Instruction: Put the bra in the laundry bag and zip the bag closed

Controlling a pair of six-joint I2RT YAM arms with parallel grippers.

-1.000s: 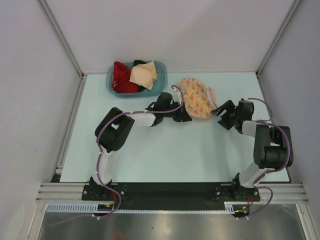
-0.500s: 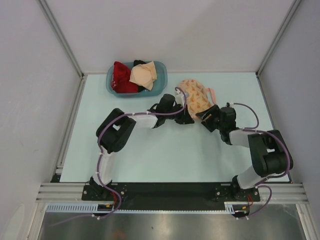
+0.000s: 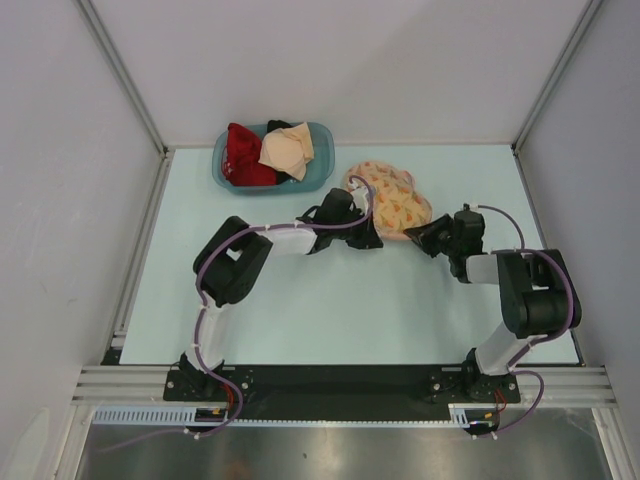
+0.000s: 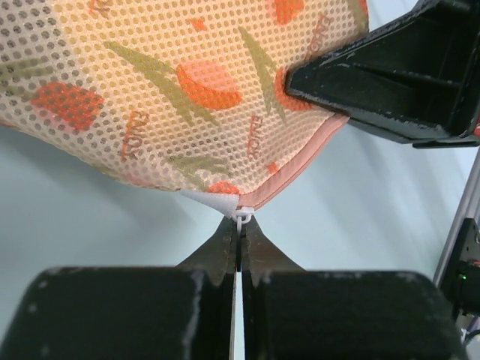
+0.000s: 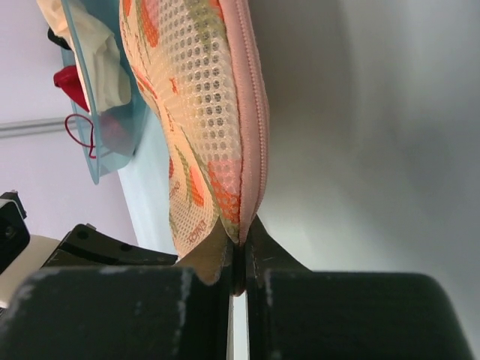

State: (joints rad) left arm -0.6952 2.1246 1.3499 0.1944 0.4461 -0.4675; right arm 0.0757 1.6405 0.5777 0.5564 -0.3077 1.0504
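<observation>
— Where is the laundry bag [image 3: 392, 200] found?
— It is laid on the counter [image 3: 300, 310], near the basket [image 3: 318, 178], between the two arms.
— How are the fingers set?
— The left fingers [image 4: 217, 255] are clenched on the zipper pull [image 4: 241, 220] at the bag's corner. The right fingers [image 5: 266, 255] are pinched on the pink rim at the near side.
— And the bra?
— It is seen nowhere outside. It is judged to be inside, though it cannot be made out through the mesh.
— What is left?
— Probably only zipping. The rim beside the right fingers looks closed, but how much stays open cannot be told.
</observation>
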